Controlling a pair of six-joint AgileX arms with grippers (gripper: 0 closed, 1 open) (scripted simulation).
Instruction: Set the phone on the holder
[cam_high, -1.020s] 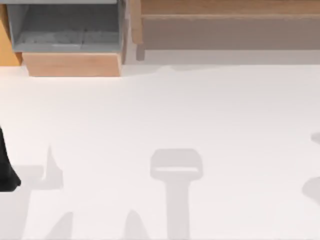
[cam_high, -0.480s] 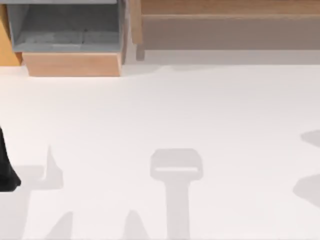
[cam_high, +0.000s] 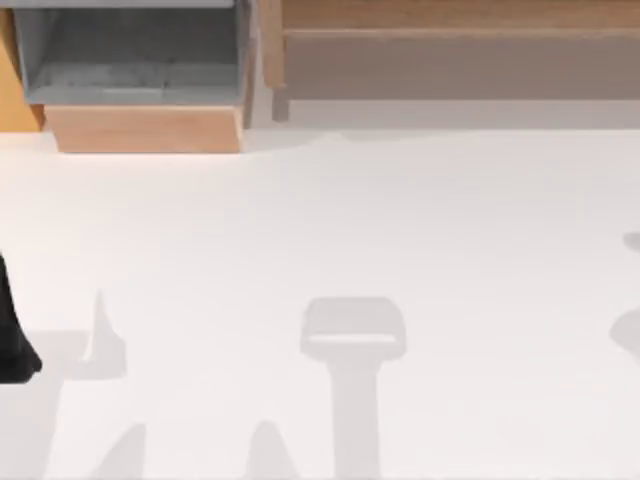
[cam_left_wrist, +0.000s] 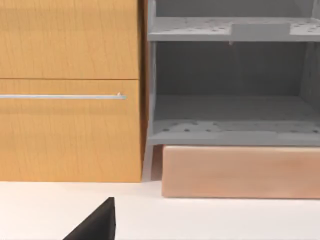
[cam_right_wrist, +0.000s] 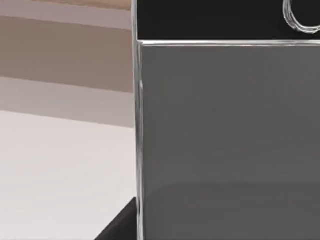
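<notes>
Close against the right wrist camera, the phone (cam_right_wrist: 225, 130) looms large: grey glass screen, silver rim down one edge, a black bezel at the end with the ring of the home button (cam_right_wrist: 302, 15) just peeking in. It looks lifted off the white tabletop (cam_right_wrist: 60, 170), which runs away beside it, so my read is that the right arm is carrying it. Whether the right pincer is pinching the phone I cannot tell; a dark wedge (cam_right_wrist: 120, 222) sits against the phone's lower edge, and it may be part of a finger, but that is a guess.

Over on the left side of the tabletop (cam_high: 320, 220), a dark piece of the left arm (cam_high: 12, 340) sits at the edge of the top view, apparently parked. The left wrist view catches one black tip (cam_left_wrist: 97, 222) low down; the state of that pincer I cannot tell either.

Farther back, past the tabletop's far edge, stand a wooden cabinet front (cam_left_wrist: 70, 90) with a slim silver handle (cam_left_wrist: 62, 96), a grey open shelf unit (cam_left_wrist: 230, 90), and a pale wood block (cam_left_wrist: 240, 172) at its foot.

Progress, then: pickup seems done, phone in the air. Placement remains; no holder is identifiable yet, so locating it and setting the phone on it is all still ahead.
</notes>
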